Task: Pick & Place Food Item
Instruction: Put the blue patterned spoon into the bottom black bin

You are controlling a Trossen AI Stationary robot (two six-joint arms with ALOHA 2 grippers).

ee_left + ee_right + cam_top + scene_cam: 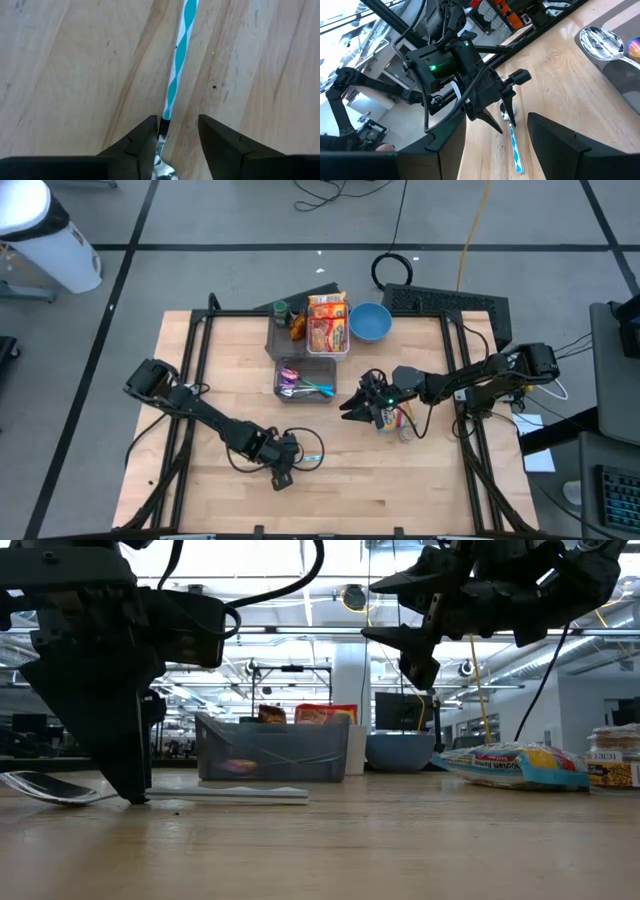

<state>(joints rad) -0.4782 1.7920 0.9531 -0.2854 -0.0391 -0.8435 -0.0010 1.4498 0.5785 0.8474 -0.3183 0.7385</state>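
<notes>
1. left gripper (283, 477) is down at the wooden table (200, 490) near its front edge, about the middle; its fingers (142, 145) are parted and straddle the neck of a metal spoon with a teal-and-white striped handle (177, 65); one finger is touching the neck, the other stands apart, so it's not a clamped grip as far as I can see
2. the spoon lies flat on the table, handle pointing away from the gripper
3. right gripper (350, 406) hangs above the table right of centre, fingers spread, nothing between them
4. packaged food in a colourful plastic wrapper (515, 765) lies on the table under the right arm, toward the right edge
5. clear plastic bin (306, 380) with cutlery sits mid-table; behind it a second bin holds orange snack packs (327, 325); blue bowl (369, 322) is at the back edge
</notes>
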